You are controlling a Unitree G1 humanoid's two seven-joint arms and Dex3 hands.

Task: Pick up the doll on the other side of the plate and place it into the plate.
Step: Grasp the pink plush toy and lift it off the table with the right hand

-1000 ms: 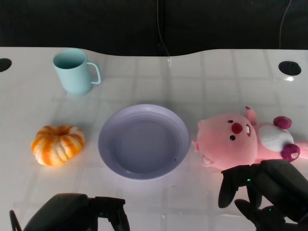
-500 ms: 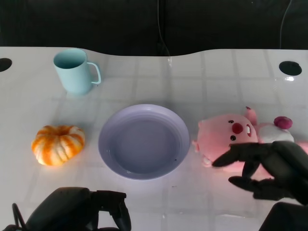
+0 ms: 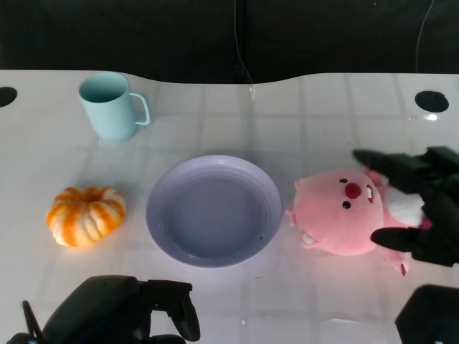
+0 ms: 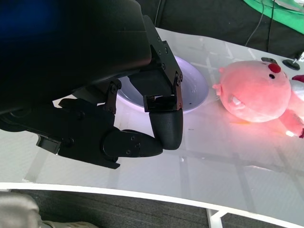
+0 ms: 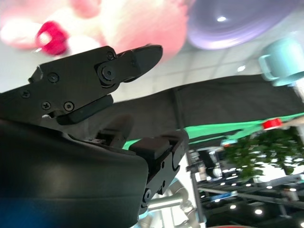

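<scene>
Lying on its back on the white table (image 3: 301, 115), the pink doll (image 3: 343, 213) is resting just to the right of the lavender plate (image 3: 161, 222), w/ its round head toward the plate and its body (white belly, magenta paws) pointing away toward the table edge. The right hand (image 3: 419, 204) is hovering over the doll's body w/ its fingers (image 3: 380, 163) spread wide, some reaching over the far side of the head and one lower finger sitting at the near side of the body; it is not gripping anything, and I cannot tell if any fingertip is touching the plush. In the right wrist view the fingers are also standing apart, w/ the doll blurred behind them. The plate is holding nothing inside. The left hand (image 3: 122, 315) is staying low at the near edge of the table, in front of the plate; the left wrist view is showing its fingers (image 4: 164, 126) curled in toward the palm w/ nothing between them. An orange pumpkin (image 3: 86, 215) is sitting left of the plate, and a light blue mug (image 3: 111, 106) is standing further back on the left, well apart from both.
</scene>
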